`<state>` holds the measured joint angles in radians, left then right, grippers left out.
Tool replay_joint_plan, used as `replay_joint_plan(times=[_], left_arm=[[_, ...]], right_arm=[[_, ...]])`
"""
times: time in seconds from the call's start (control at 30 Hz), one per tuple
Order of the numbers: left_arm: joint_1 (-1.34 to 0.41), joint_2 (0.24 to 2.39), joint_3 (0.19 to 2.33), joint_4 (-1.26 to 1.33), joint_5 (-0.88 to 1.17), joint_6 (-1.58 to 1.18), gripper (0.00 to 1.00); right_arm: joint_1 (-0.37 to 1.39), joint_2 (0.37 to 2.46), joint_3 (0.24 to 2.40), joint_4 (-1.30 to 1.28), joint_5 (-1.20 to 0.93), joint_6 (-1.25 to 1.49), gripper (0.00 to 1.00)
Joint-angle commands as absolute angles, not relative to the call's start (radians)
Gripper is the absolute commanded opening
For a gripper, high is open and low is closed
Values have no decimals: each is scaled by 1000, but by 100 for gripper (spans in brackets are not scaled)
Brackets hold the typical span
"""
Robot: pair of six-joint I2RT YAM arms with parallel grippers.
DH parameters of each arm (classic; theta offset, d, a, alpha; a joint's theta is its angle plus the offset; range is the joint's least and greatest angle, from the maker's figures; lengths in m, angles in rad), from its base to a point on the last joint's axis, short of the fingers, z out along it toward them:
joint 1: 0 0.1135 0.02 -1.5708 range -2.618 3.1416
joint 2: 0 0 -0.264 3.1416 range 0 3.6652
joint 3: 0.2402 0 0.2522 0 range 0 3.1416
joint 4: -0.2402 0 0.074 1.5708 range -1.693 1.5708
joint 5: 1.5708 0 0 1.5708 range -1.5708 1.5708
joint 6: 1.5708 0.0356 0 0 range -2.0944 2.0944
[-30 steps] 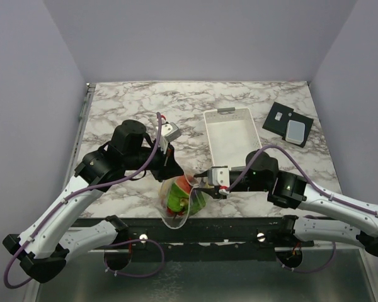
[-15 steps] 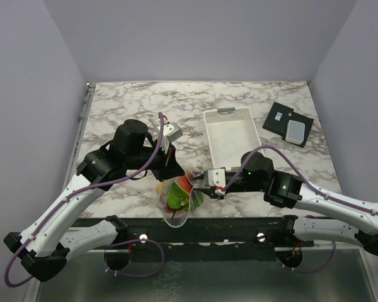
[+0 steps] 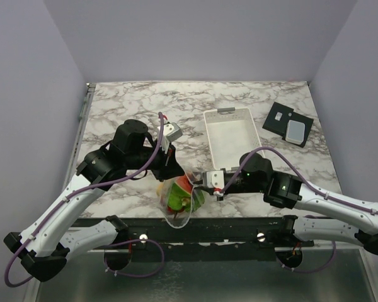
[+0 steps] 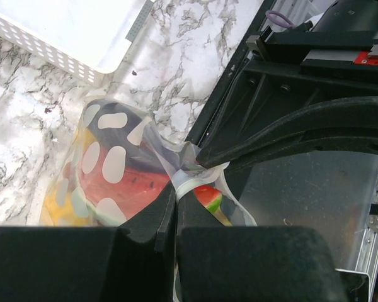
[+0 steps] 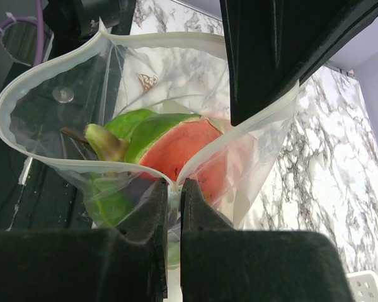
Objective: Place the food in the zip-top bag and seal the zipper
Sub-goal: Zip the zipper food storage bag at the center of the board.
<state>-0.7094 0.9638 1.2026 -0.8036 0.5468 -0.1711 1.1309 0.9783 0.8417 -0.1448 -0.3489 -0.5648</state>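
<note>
The left claw [image 4: 176, 192] is closed tight on the mouth edge of the zip-top bag [image 3: 178, 202], a fold of clear plastic nipped between its fingers. The right claw [image 5: 173, 189] is also closed on that edge, clamping the spot where the two sides of the rim meet. The two claws sit almost tip to tip, and the bag hangs just below and between them at the near edge of the surface [image 3: 126, 107]. The white basket [image 3: 209, 135] lies beyond the right claw.

The food is already in the bag. The watermelon slice [image 5: 176, 151] sits directly ahead of the right claw's tips, with green pieces [image 5: 123, 129] beside it. To the left of the right claw, the zipper [image 5: 69, 165] gapes in a wide loop, so sealing appears to be the step in hand.

To do it well, the claws probably need to draw apart along the rim until the loop flattens and the two strips lie face to face. One claw can then hold its corner while the other presses along the strip. A green stem rises close to the rim and may catch in the seal, so the contents should settle lower first. The thin film looks slippery, so a sharp pull could strip it from either grip.
</note>
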Motion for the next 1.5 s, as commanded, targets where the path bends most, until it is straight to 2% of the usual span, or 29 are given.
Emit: replay_joint_plan(times=[0.0, 0.17, 0.37, 0.63, 0.8, 0.97, 1.1, 1.3, 1.47], left_arm=[[-716, 927, 1205, -755, 523, -177, 3], [-716, 895, 1161, -756, 455, -189, 4], [-716, 844, 1112, -756, 397, -202, 13], [-716, 717, 1099, -735, 320, -201, 42], [-716, 638, 1100, -682, 295, -200, 55], [-716, 585, 1098, -615, 331, -192, 67], [-716, 565, 1081, -554, 367, -167, 83], [-716, 530, 996, -425, 363, -143, 92], [-716, 465, 899, -289, 458, -126, 99]], right_arm=[[1137, 963, 916, -216, -328, -539, 1], [1138, 989, 1032, -296, -324, -486, 1], [1138, 1052, 1188, -400, -304, -399, 1], [1137, 1137, 1345, -574, -290, -319, 1], [1138, 1165, 1388, -630, -304, -290, 1], [1137, 1200, 1439, -667, -314, -252, 1], [1137, 1238, 1484, -712, -338, -242, 1], [1137, 1245, 1503, -736, -383, -235, 1], [1138, 1253, 1528, -764, -420, -219, 1]])
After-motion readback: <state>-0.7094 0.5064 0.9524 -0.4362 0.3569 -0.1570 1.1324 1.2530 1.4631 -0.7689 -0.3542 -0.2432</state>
